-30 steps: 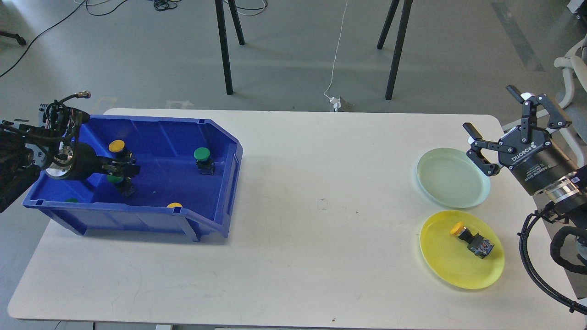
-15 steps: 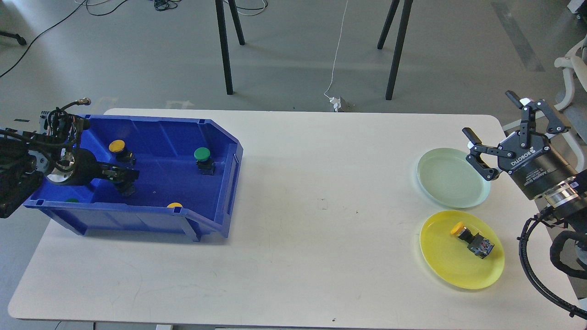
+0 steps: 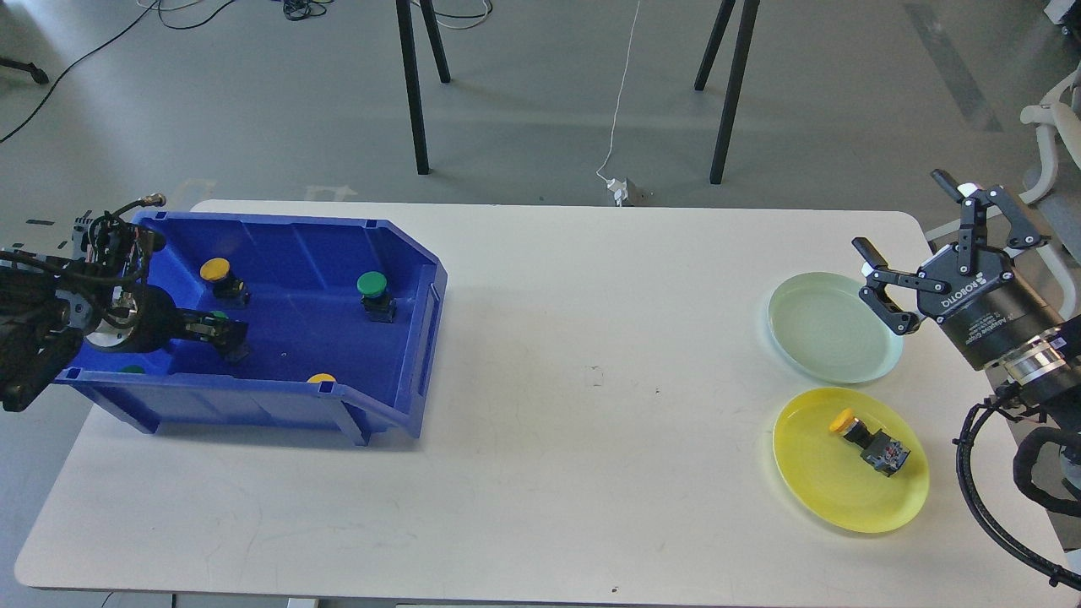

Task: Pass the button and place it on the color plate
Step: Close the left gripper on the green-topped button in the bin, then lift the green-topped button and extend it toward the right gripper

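A blue bin (image 3: 296,245) stands at the table's left. In it are a yellow button (image 3: 215,271), a green button (image 3: 372,287), a second yellow one (image 3: 321,378) at the front wall and a green one (image 3: 131,369) at the front left. My left gripper (image 3: 221,331) reaches down into the bin at another green button (image 3: 218,317); its dark fingers cannot be told apart. My right gripper (image 3: 899,211) is open and empty, held above the right edge of the pale green plate (image 3: 823,329). The yellow plate (image 3: 819,481) holds a yellow button (image 3: 866,437) lying on its side.
The white table (image 3: 591,380) stretches between the bin and the two plates. Black stand legs (image 3: 414,93) and a white cable with a plug (image 3: 621,190) are on the floor beyond the far edge. A white chair (image 3: 1051,127) stands at the far right.
My left gripper has sunk lower into the bin and drawn slightly left, over the green button. My right gripper has stayed almost still.
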You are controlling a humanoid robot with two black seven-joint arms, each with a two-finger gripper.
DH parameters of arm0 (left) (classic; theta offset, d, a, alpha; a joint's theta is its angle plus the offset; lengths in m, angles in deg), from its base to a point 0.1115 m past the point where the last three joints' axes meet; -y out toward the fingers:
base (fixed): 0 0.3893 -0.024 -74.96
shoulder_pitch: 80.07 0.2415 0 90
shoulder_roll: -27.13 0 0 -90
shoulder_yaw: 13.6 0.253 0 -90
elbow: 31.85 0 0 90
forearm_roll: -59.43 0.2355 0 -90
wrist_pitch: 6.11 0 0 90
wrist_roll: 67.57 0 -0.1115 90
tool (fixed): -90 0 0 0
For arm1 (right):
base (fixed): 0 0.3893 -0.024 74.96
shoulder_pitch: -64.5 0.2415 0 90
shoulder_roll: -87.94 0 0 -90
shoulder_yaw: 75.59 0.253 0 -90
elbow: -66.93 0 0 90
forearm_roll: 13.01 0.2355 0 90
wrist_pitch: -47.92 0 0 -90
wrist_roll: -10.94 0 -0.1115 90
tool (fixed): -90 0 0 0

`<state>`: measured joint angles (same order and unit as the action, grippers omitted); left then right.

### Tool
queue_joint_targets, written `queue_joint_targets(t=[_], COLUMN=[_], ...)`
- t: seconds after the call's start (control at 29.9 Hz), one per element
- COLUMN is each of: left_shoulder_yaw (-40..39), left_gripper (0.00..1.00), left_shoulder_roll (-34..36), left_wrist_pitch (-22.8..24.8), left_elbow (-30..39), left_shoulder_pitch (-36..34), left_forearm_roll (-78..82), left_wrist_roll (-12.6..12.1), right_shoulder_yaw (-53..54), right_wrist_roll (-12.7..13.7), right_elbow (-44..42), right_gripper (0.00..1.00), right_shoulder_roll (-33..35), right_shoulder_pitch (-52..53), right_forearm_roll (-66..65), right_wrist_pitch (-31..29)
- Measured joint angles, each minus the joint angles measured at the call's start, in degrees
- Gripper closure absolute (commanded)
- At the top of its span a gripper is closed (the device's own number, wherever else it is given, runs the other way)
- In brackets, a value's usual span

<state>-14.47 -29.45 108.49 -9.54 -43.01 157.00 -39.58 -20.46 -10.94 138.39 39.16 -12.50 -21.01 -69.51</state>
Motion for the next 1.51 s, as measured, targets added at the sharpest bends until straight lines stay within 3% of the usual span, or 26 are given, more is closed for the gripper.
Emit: queue_joint_targets(t=[0.1,0.54,0.8,1.07,1.27,1.51], left_shoulder_yaw=[0.1,2.5,-3.6,-15.5,-17.5,-17.2], left_gripper=[0.91,0.96,0.95,0.95,0.95,0.95], left_shoulder_roll=[0.0,1.0,16.0,20.5,12.3,-4.5], left_wrist_pitch=[-0.1,-0.4,3.4,3.4,3.4,3.4], left_elbow=[0.0,2.7,27.4,45.4,50.9,41.9], left_shoulder_pitch=[0.0,-1.4,-6.5,-5.8,-5.6,-4.1], left_forearm_roll=[0.2,-0.7,-8.6,-28.4,-46.3,-49.3], left_wrist_roll=[0.0,0.0,0.0,0.0,0.0,0.0], right_shoulder_yaw=[0.0,0.1,0.1,-0.2,-0.6,-3.4], right_wrist_roll=[-0.1,-0.3,-0.3,-0.3,-0.1,0.9], right_elbow=[0.0,0.0,0.0,0.6,7.9,16.3], right_gripper=[0.02,0.02,0.02,0.02,0.02,0.02], right_shoulder_roll=[0.0,0.2,0.1,0.7,4.5,5.5], right_shoulder_pitch=[-0.2,-0.8,-0.9,-1.2,-3.3,-3.7], right_forearm_roll=[0.0,0.0,0.0,-0.3,-0.9,-1.0], right_wrist_pitch=[0.0,0.0,0.0,-0.2,-0.3,-0.5])
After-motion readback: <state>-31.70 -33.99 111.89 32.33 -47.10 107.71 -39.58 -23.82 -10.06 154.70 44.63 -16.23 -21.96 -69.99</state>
